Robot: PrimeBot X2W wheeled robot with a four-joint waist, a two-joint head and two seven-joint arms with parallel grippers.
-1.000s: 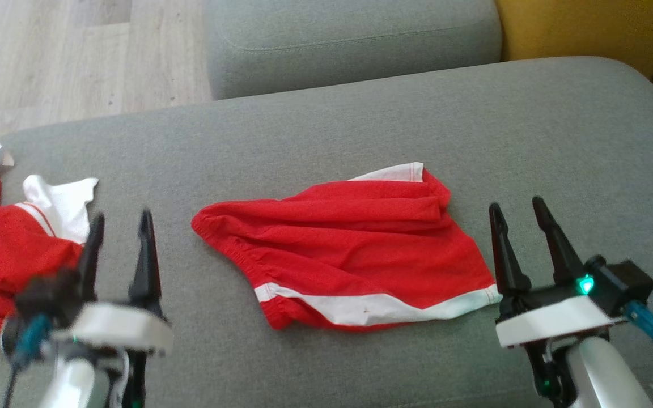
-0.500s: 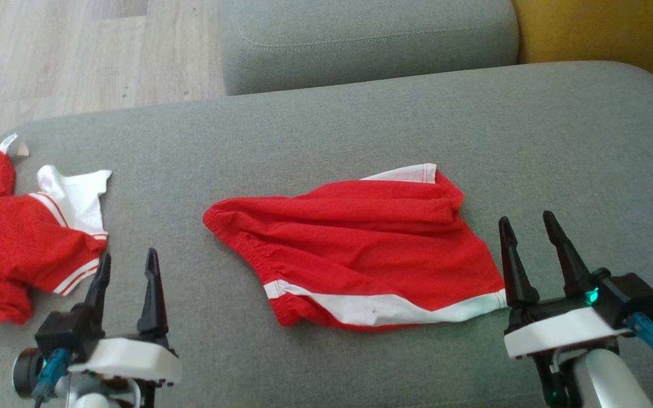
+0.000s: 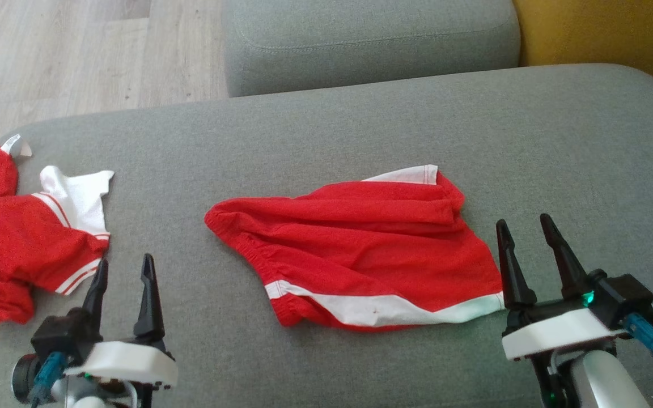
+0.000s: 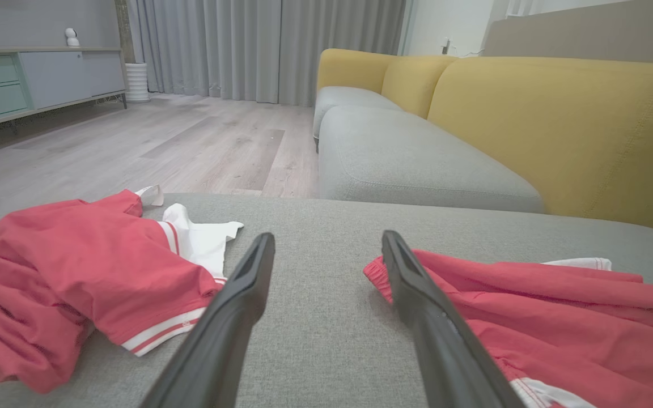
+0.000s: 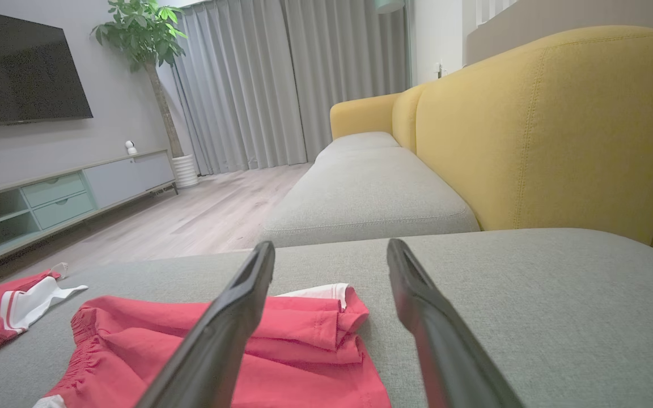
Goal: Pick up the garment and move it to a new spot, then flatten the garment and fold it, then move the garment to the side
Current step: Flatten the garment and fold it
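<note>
1. Centrally on the broad grey woven-fabric seat (image 3: 360,124) lie the thin red shorts (image 3: 355,249), trimmed with a white band (image 3: 383,309). They are roughly flat but creased, with a fold bunched along the side farther from the seat's near edge.
2. They look light, limp and without stiffness, so I judge they will sag from any pinch and drag on the seat's weave rather than slide.
3. Good holds, in my judgement, are the gathered elastic waistband (image 3: 236,241), toward the seat's left end, and the corner where the white band ends, toward its right end. Thicker seams there give the fingers something to bite.
4. The left gripper (image 3: 124,262) hovers over the seat's near edge, left of middle, jaws spread wide and empty.
5. The right gripper (image 3: 522,221) hovers over the near edge toward the right end, jaws likewise wide and empty, its tips just beside that corner.
6. A crumpled red-and-white shirt (image 3: 15,238) occupies the seat's left end, well apart from the shorts.
7. Open room lies on the seat's far half and right end.
8. Beyond the far edge are pale wooden floor (image 3: 77,51), a second grey cushion (image 3: 372,39) and a yellow backrest (image 3: 598,28), so cloth carried too far back on the left could slip off.
</note>
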